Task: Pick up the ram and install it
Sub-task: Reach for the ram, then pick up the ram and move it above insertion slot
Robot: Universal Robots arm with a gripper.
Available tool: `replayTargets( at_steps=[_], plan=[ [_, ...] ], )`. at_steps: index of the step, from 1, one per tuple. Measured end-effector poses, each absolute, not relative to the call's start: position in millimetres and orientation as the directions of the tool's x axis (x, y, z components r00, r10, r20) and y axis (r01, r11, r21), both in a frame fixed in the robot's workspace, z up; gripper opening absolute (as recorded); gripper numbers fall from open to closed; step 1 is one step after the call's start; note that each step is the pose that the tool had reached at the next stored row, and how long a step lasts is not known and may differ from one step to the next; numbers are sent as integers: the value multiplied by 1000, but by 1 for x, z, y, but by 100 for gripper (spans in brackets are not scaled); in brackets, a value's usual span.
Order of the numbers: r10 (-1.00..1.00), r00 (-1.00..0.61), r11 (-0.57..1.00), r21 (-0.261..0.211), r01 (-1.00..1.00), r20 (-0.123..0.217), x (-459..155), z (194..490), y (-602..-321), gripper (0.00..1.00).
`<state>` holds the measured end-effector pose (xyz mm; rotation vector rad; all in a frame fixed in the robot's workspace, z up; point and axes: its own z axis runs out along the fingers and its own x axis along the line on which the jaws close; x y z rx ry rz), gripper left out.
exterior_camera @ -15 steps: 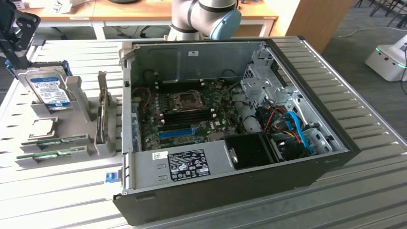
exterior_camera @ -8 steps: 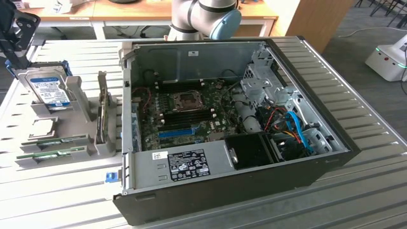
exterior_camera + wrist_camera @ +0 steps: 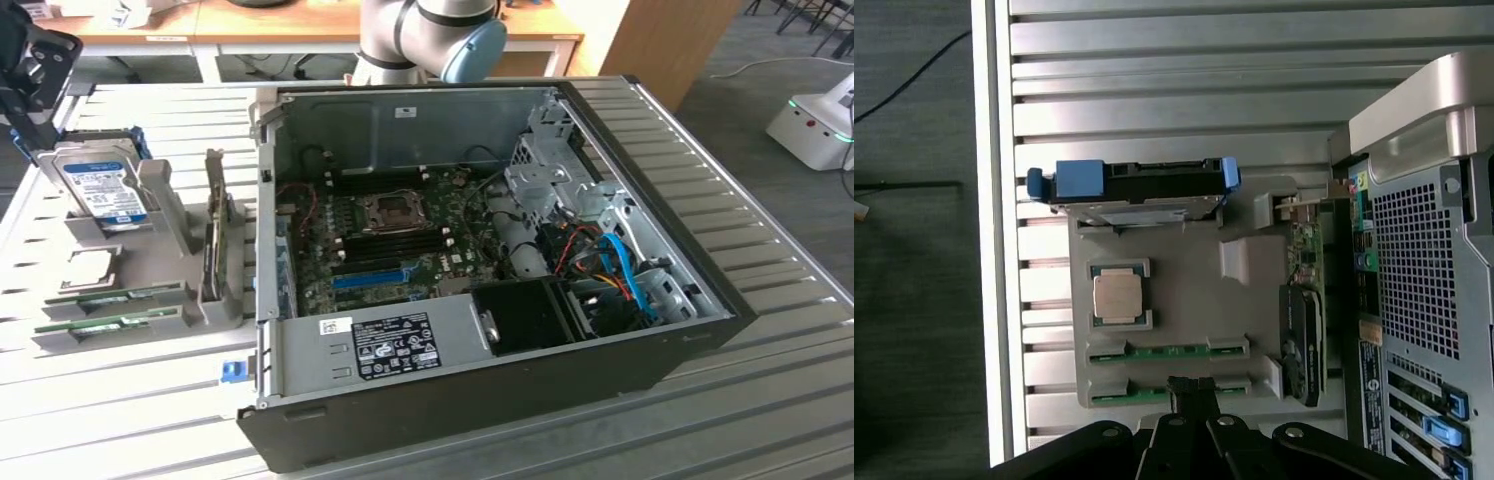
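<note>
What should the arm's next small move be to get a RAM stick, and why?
Probably lower straight toward the outer RAM stick, the one farthest from the hard drive. In the wrist view the gripper sits over it, above the gray tray, and it lies untouched in its slot.

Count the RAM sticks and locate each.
2. Both lie in the grey holder, side by side: one ram beside the processor chip, the other ram at the holder's edge. More may hide inside the case.
</note>
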<state>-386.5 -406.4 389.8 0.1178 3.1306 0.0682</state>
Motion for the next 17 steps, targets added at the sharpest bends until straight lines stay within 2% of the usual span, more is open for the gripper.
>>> replayTargets(
  at_steps=[17],
  plan=[
    [75, -997, 996, 44, 75, -6, -387, 390, -415, 11]
  ],
)
